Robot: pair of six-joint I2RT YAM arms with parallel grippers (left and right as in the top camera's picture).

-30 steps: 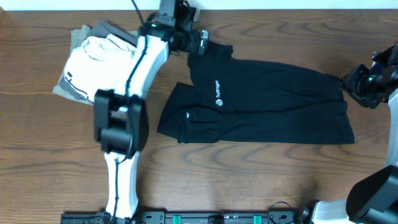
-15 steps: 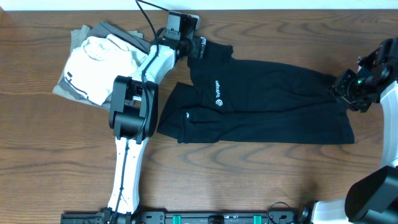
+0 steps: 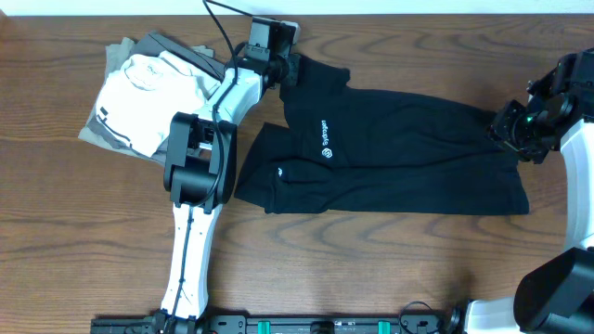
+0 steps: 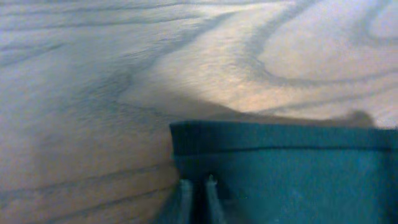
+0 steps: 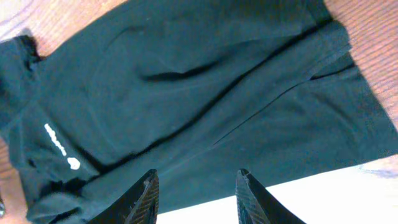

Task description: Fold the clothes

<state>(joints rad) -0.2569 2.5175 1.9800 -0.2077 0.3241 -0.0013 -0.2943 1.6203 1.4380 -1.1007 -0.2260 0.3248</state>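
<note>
The clothes (image 3: 399, 148), a black short-sleeved shirt with a white print (image 3: 326, 139), lie flat across the middle of the table. My left gripper (image 3: 290, 67) sits at the shirt's back left corner. In the left wrist view its fingers (image 4: 185, 199) are pressed together on the ribbed edge of the fabric (image 4: 298, 174), so it is shut on the shirt. My right gripper (image 3: 508, 130) hovers over the shirt's right end. In the right wrist view it (image 5: 196, 186) stands open above the black cloth (image 5: 186, 93) with nothing between its fingertips.
A folded white shirt (image 3: 148, 79) lies on folded grey garments (image 3: 111, 130) at the back left, close beside the left arm. Bare wooden table (image 3: 371, 269) runs along the front, and its back edge is just behind the left gripper.
The left arm lowered to the shirt's back left corner and its gripper shut on the fabric edge. The right gripper shifted slightly left and back over the shirt's right end.
</note>
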